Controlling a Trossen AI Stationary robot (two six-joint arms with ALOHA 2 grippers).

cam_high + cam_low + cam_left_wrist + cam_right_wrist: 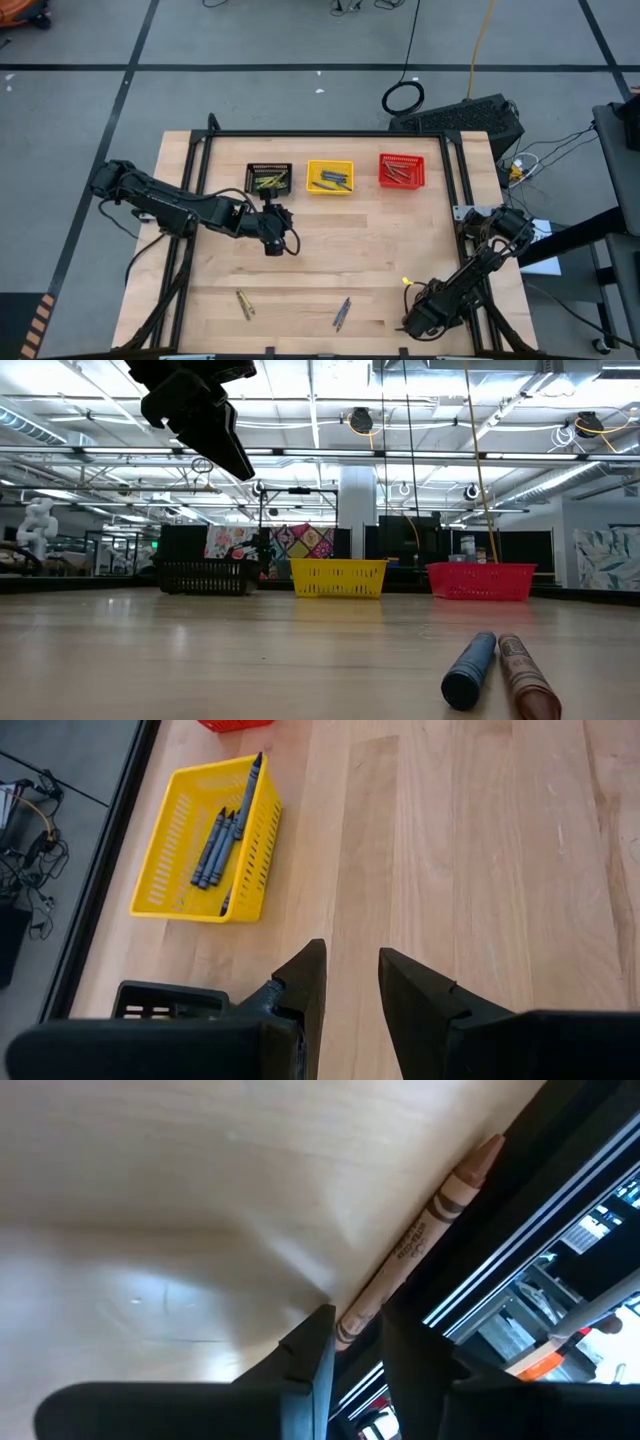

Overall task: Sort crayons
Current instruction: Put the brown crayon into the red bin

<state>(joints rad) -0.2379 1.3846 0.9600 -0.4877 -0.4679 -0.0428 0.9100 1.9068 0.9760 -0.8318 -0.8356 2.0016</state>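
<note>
Two crayons [500, 672] are seen nearest: light, stiff, best pinched mid-length. Left gripper [350, 980] stands narrowly parted, empty; right gripper [355, 1342] stands parted at a brown crayon [420, 1245].

Middle of tabletop [380, 260] bare, wide open for passing. Far edge blocked by black basket [268, 178], yellow basket [330, 177], red basket [401, 171] in a row (gaps between them narrow). Left gripper [274, 247] hangs just before the black basket. Loose crayons [341, 314] lie near the front edge.
</note>
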